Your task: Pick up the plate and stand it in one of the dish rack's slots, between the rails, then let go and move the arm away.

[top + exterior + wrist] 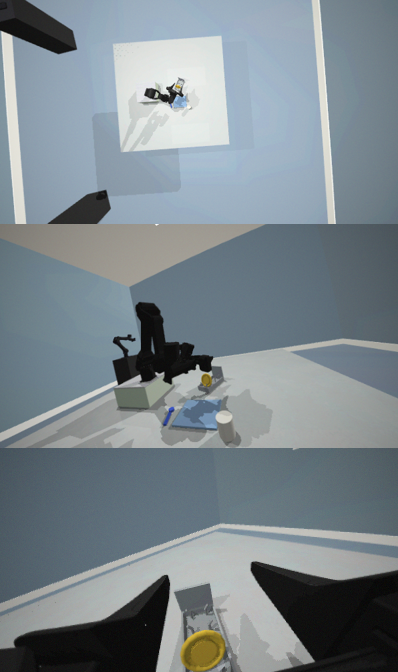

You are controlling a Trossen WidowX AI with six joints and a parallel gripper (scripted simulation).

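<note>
The yellow plate (178,87) (206,380) (203,649) stands on edge near one end of the grey dish rack (180,81) (217,373) (194,596). It looks upright in the exterior view and slightly tilted in the wrist view. Its lower edge is among the rails; the exact slot is hard to tell. My gripper (210,572) is open and empty. In the wrist view its fingers are wide apart, with the plate lower down between their lines of sight. In the exterior view the gripper is above and left of the plate, apart from it.
A blue mat (180,102) (197,414) lies in front of the rack. A white cylinder (189,107) (226,427) stands at its corner, and a blue utensil (169,416) lies beside it. The arm's pale green base block (131,397) is at the left.
</note>
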